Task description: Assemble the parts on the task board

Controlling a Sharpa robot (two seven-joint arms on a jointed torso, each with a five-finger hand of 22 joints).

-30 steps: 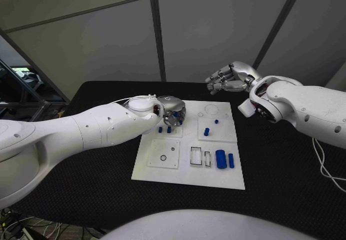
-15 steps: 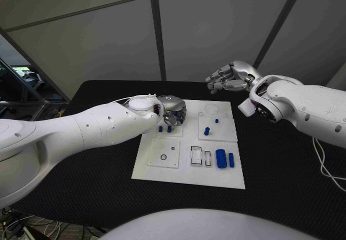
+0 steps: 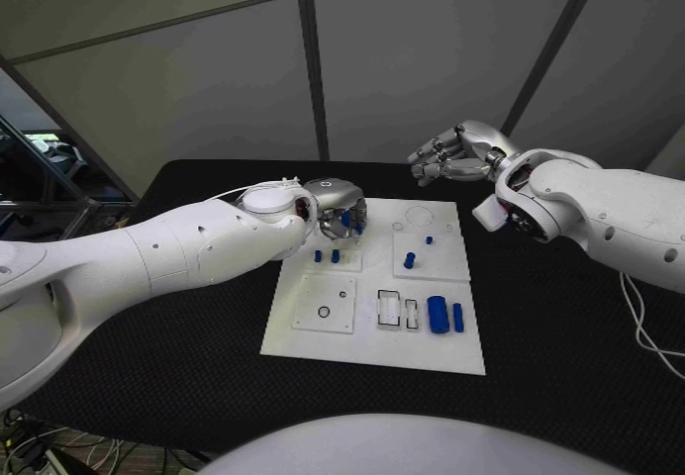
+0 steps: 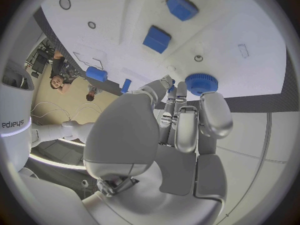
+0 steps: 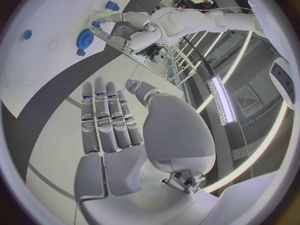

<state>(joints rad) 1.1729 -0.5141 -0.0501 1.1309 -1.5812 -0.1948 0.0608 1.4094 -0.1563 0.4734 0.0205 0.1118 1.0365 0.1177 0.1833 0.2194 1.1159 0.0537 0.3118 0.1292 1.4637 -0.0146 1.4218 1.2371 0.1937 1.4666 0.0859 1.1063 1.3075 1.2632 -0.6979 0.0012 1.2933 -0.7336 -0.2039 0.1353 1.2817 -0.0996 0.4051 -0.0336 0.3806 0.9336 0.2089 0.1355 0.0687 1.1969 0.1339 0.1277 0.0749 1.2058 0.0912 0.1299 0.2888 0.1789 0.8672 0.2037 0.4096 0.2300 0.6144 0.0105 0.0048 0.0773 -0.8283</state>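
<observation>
1. We see the task board (image 3: 374, 341) lying in the middle of the black surface (image 3: 556, 327), white and rectangular.
2. The left hand (image 3: 337, 213) hovers over the board's far left corner, fingers pointing down. In the left wrist view its fingertips (image 4: 215, 116) pinch a small blue part (image 4: 201, 83), so we note it as grasping that part above the board.
3. The right hand (image 3: 454, 153) is raised beyond the board's far right corner, well apart from it, fingers apart and gently bent, holding nothing.
4. Two small blue pegs (image 3: 326, 256) stand just beside the left hand on the board.
5. Two larger blue pieces (image 3: 445, 316) lie side by side near the board's right edge.
</observation>
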